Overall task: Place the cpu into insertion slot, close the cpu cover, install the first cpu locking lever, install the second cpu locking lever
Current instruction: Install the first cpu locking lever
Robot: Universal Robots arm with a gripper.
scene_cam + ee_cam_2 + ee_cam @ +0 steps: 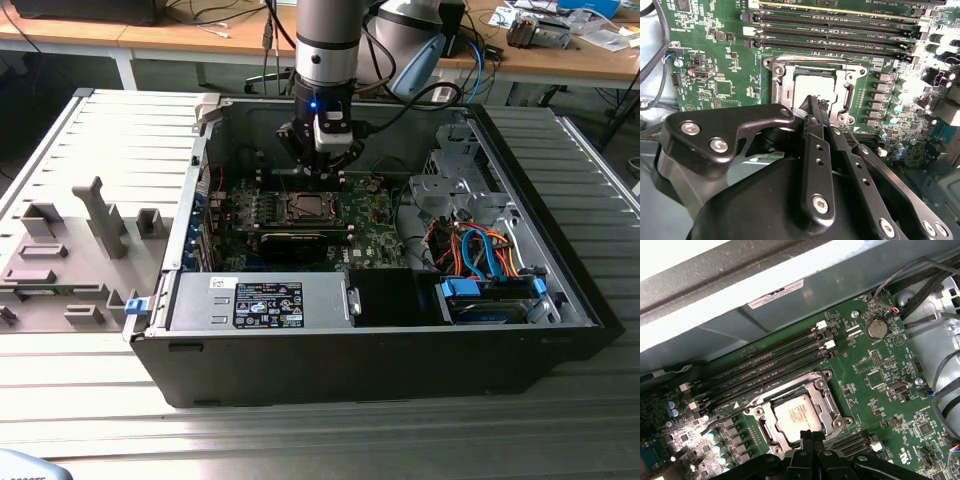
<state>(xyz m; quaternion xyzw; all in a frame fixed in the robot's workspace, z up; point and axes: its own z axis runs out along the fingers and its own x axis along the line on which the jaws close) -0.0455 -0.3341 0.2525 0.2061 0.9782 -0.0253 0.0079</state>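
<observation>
Gripper point(322, 160) sits low inside the open computer case point(560, 300), right over the socket area on the green board point(370, 215). In the second wrist view its fingers point(816, 130) are pressed together into one narrow tip with nothing between them, and that tip hangs at the near edge of the socket.

Cpu point(797, 412) is already down in the insertion slot point(756, 412): silver square, flat, centred in the frame in both wrist views. The cpu cover point(832, 402) looks folded down around it, its cut-out framing the chip top (can't rule out that it's only resting there, not clamped).

So my read: steps one and two done, lever work in hand. A thin wire lever point(720, 420) stands out along the socket side toward the memory slots point(765, 372), its free end angled away from the frame, so it looks unlatched. A second thin rod point(852, 136) runs by the finger tip at the opposite socket corner; can't tell whether the tip touches it.

Next move, as I judge it, needs the closed tip on the lever arm itself, pressing down and then sideways under its hook. Risk: tip slipping off thin wire onto the board parts beside the socket.
</observation>
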